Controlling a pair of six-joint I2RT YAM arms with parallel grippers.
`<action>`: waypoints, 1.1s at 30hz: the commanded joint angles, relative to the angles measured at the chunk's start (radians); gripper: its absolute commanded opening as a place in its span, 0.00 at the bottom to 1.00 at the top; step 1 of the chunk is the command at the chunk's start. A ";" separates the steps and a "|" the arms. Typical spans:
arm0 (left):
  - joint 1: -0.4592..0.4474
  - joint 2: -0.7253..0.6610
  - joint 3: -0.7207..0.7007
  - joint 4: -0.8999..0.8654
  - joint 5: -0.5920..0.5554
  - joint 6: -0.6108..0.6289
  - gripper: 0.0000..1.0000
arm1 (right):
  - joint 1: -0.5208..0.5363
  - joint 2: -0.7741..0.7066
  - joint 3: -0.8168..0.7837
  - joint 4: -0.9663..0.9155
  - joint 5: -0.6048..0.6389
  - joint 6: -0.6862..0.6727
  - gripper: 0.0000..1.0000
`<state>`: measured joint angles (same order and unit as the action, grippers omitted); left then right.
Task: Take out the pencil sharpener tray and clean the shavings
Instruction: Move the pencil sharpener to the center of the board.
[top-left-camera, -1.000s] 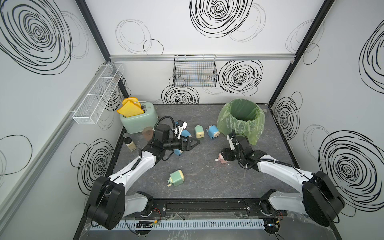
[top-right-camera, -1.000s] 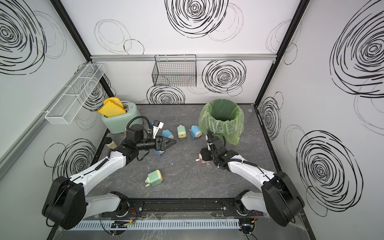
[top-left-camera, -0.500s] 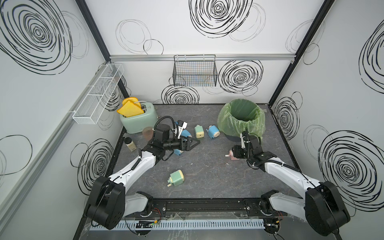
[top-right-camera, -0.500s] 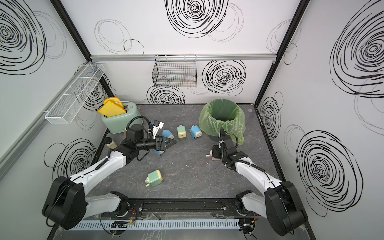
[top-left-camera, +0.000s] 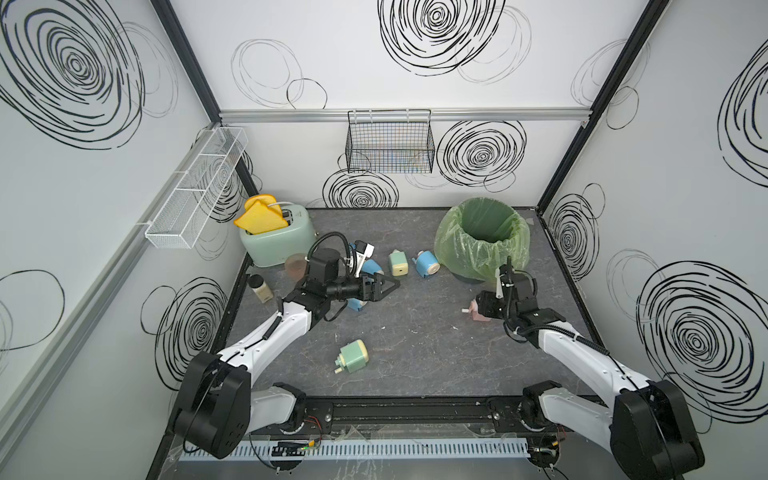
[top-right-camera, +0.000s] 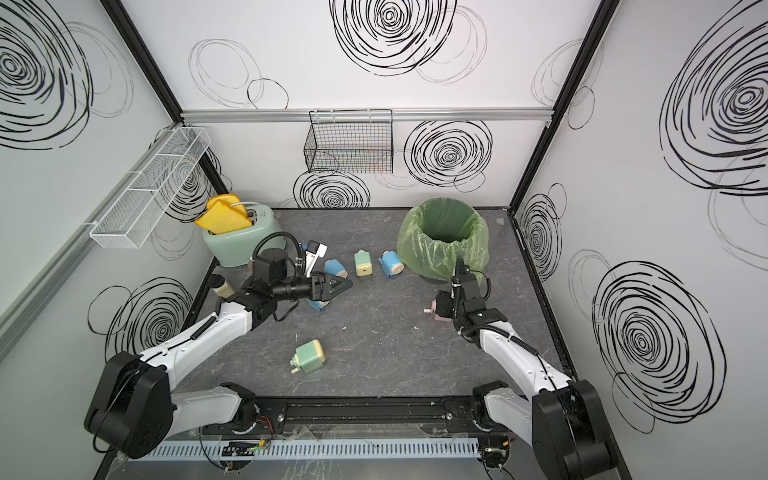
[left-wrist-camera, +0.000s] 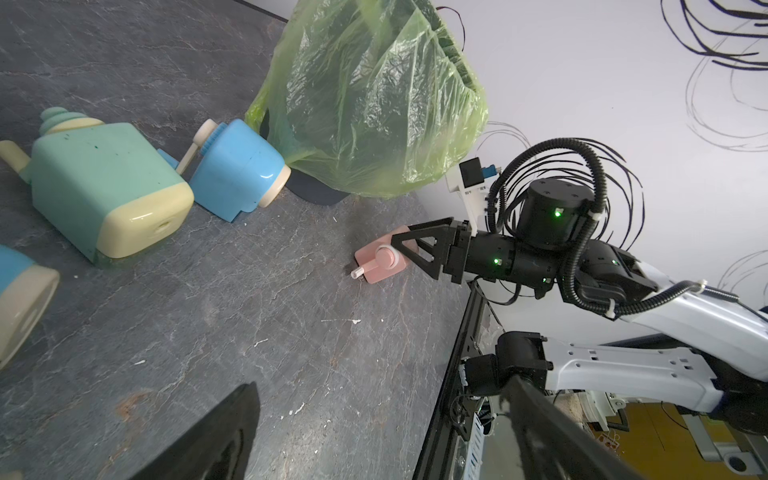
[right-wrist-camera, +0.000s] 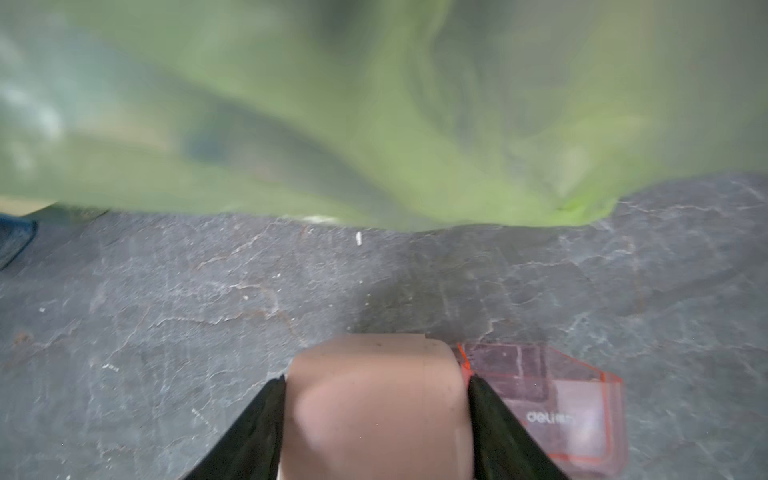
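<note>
My right gripper (top-left-camera: 482, 309) (right-wrist-camera: 376, 380) is shut on the pink pencil sharpener (top-left-camera: 477, 316) (left-wrist-camera: 380, 259), just in front of the green-bagged bin (top-left-camera: 482, 237). The sharpener's white crank points toward the table's middle. In the right wrist view a translucent pink tray (right-wrist-camera: 552, 407) juts out past one finger, low over the table; I cannot tell whether it still sits in the body. My left gripper (top-left-camera: 390, 284) (left-wrist-camera: 380, 399) hovers open and empty at centre left, above a blue sharpener (top-left-camera: 357, 305). Small pale specks (top-left-camera: 415, 331) dot the table.
Other sharpeners lie about: a green-and-cream one (top-left-camera: 353, 356) near the front, a yellow-green one (top-left-camera: 398, 264) and a blue one (top-left-camera: 428, 264) left of the bin. A mint toaster (top-left-camera: 278, 237), a pink cup (top-left-camera: 296, 266) and a small bottle (top-left-camera: 259, 289) stand at the back left.
My right gripper has carried the pink sharpener to the right, along the front of the bin. The left arm has stayed still.
</note>
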<state>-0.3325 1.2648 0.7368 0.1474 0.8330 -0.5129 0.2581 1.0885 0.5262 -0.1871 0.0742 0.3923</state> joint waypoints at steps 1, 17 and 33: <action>0.011 -0.004 0.015 0.023 0.013 0.011 0.97 | -0.049 0.003 -0.002 -0.022 -0.020 -0.034 0.49; 0.022 0.012 0.010 0.035 0.015 0.006 0.97 | -0.168 -0.023 0.098 -0.077 -0.119 -0.138 0.84; 0.024 0.013 0.006 0.043 0.018 0.002 0.97 | -0.520 -0.068 0.123 -0.097 -0.220 -0.124 0.99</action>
<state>-0.3183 1.2705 0.7368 0.1471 0.8337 -0.5129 -0.2119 1.0084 0.6434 -0.2916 -0.0864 0.2653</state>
